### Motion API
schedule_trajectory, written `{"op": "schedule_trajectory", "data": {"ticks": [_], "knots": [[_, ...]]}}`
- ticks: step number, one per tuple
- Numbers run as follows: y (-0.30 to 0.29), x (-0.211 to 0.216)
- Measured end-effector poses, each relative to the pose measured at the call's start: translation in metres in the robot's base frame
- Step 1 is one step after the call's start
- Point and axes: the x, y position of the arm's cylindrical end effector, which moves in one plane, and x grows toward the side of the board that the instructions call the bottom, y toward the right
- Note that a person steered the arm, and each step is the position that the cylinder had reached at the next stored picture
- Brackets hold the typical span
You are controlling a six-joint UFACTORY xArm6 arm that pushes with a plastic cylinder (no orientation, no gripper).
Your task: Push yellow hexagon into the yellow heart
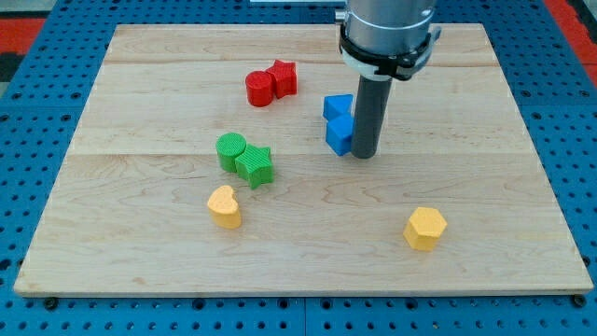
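Note:
The yellow hexagon [425, 228] lies at the lower right of the wooden board. The yellow heart [224, 205] lies at the lower left of centre, well apart from the hexagon. My tip [365, 154] rests on the board right of centre, touching or just beside the right side of the lower blue block [340, 134]. The tip is above and to the left of the hexagon, and far to the right of the heart.
A second blue block [337, 106] sits just above the lower one. A green cylinder [230, 149] and green star [255, 165] touch, above the heart. A red cylinder [260, 89] and red star [283, 77] touch near the top. The board [140, 271] sits on a blue pegboard.

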Motion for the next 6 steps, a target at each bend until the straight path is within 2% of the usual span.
{"op": "schedule_trajectory", "data": {"ticks": [1,2,3,4,6], "knots": [[0.036,0.036],[0.098,0.076],[0.112,0.097],[0.114,0.125],[0.021,0.110]]}}
